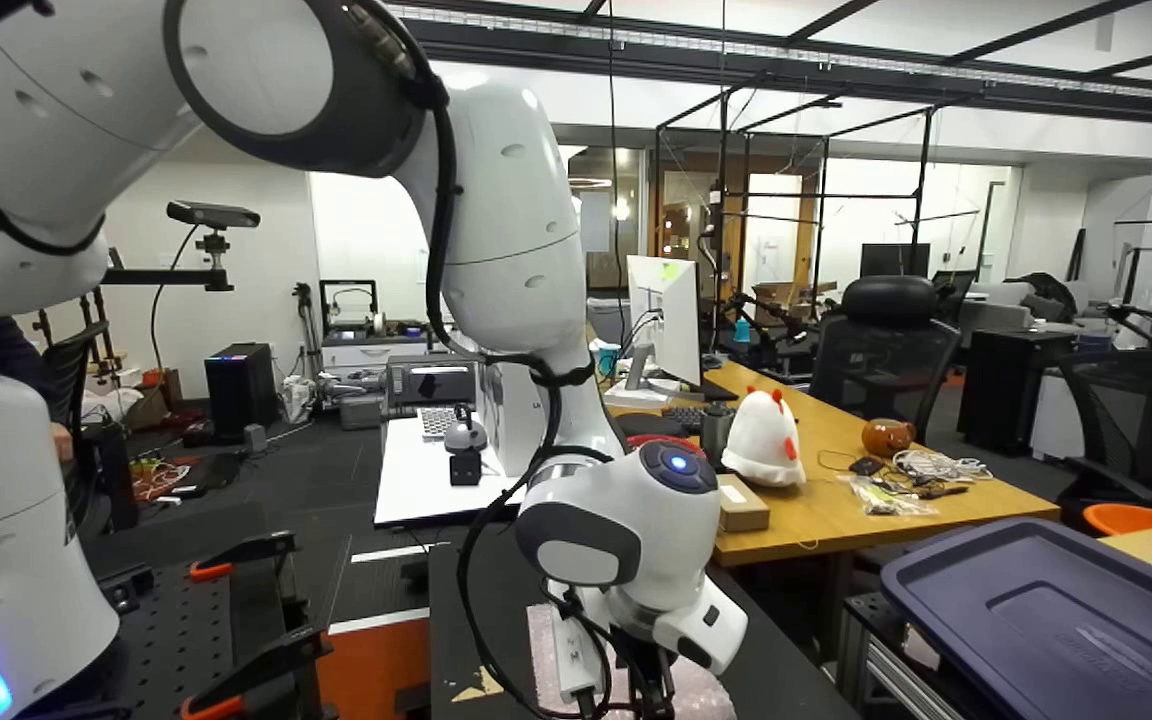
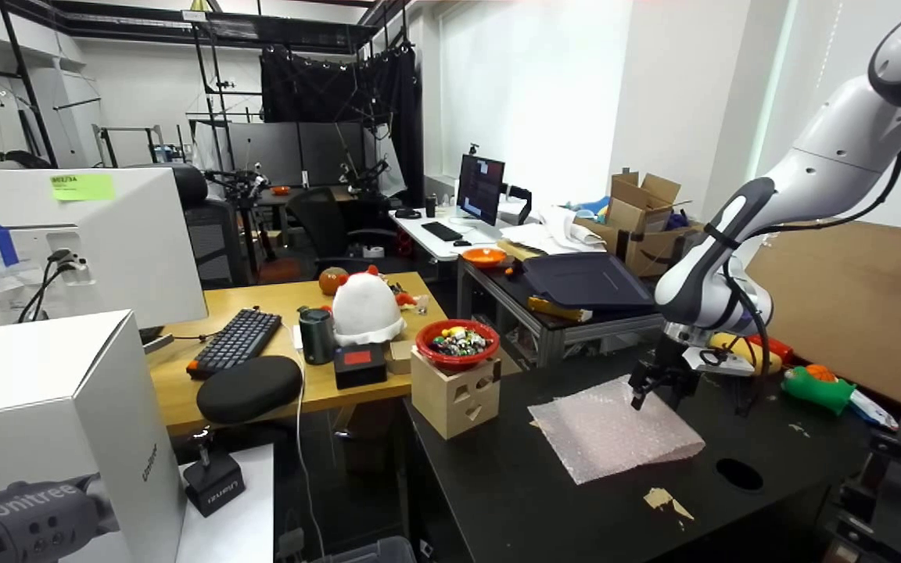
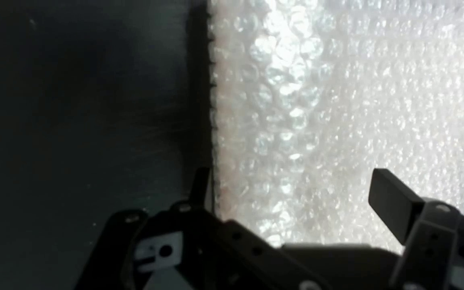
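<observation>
In an ext. view, Panda arm [image 1: 511,210] fills left & ctr., hiding part of the rm; dk blue bin lid [image 1: 1066,600] takes up lower R corner. On wooden desk [image 1: 836,520] beyond: white plush [image 1: 759,440] w/ red trim, round orange item [image 1: 886,437], tangled cables [image 1: 941,467], cardboard box [image 1: 742,510]. Rm = office/lab w/ mesh chair [image 1: 876,365], dk carpet [image 1: 316,480], blk overhead beams [image 1: 536,48].

In an ext. view, red bowl [image 2: 458,361] of small multicolor pcs sits atop a wooden shape-sorter cube [image 2: 436,399] at corner of blk table [image 2: 529,500]; green item [image 2: 818,391] w/ orange ball [image 2: 821,373] lies near the arm. Table also bears torn tan scrap [image 2: 663,498] & has rnd hole [image 2: 740,474]. On it, under the arm, lies bubble wrap sheet [image 2: 607,438], pinkish, approx. rectangular.

In wrist view, gripper [image 3: 291,173] has fingers [image 3: 395,205] spread wide apart astride the sheet's edge: one tip right at the edge, other over the wrap; can't tell if touching. Up close, wrap looks clear-whitish, shiny, bright glare on bubbles, straight edge w/ dk shadow alongside.
</observation>
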`<move>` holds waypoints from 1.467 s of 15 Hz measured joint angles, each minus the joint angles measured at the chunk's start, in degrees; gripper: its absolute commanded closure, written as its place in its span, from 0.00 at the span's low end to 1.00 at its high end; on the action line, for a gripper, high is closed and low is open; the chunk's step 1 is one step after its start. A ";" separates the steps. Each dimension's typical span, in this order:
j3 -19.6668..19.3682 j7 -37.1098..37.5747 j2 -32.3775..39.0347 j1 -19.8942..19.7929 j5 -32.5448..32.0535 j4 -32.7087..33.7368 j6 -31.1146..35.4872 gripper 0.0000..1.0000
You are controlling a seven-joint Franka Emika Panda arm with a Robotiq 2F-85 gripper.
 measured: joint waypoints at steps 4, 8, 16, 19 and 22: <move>2.22 -0.44 1.84 -2.90 -0.05 0.06 0.00 0.26; 4.04 -0.83 3.50 -5.79 -0.08 0.22 0.00 0.56; 3.49 4.53 3.49 -5.87 0.38 0.13 -0.01 1.00; -0.54 11.72 0.35 -1.33 1.34 -1.62 0.06 0.99; -7.46 19.41 -4.49 6.66 2.59 -4.81 0.03 0.98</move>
